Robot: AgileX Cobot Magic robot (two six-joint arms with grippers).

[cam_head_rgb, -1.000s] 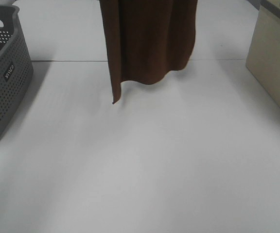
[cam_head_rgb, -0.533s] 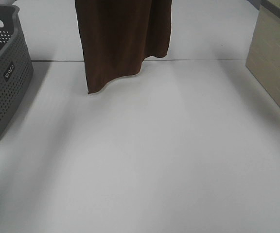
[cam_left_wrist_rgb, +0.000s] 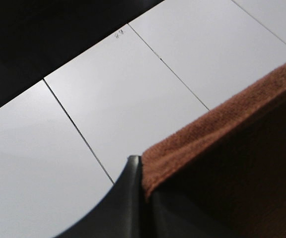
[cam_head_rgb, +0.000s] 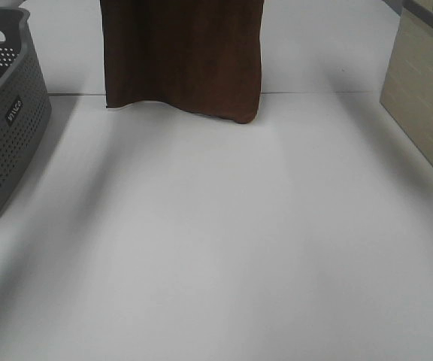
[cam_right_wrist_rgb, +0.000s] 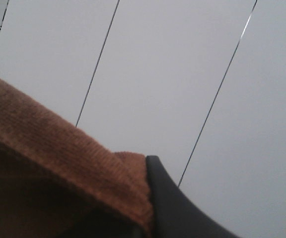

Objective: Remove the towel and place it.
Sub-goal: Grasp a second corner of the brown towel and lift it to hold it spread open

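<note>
Hanging as a broad dark-brown sheet, the towel [cam_head_rgb: 183, 56] drops from the upper edge of the high view, beside the grey perforated basket [cam_head_rgb: 10, 113] and apart from it. We see its wavy bottom hem above the white table [cam_head_rgb: 224, 248]. The hem corner nearer the basket is plain dark brown, and the corner farther from the basket sags lowest. Whether that corner touches the table, we cannot tell. A beige box [cam_head_rgb: 427, 83] stands well apart from the basket, on the far side of the towel. Neither arm appears in this view.

From the left wrist, we see the left gripper [cam_left_wrist_rgb: 145, 193] clamped on the towel's plush top edge [cam_left_wrist_rgb: 222, 124], one dark finger [cam_left_wrist_rgb: 125, 203] pressed flat against the cloth, pale seamed panels behind.

From the right wrist, we see the right gripper [cam_right_wrist_rgb: 145, 210] pinching the towel's other upper corner [cam_right_wrist_rgb: 58, 148], its dark finger [cam_right_wrist_rgb: 175, 210] tight against the folded hem.
</note>
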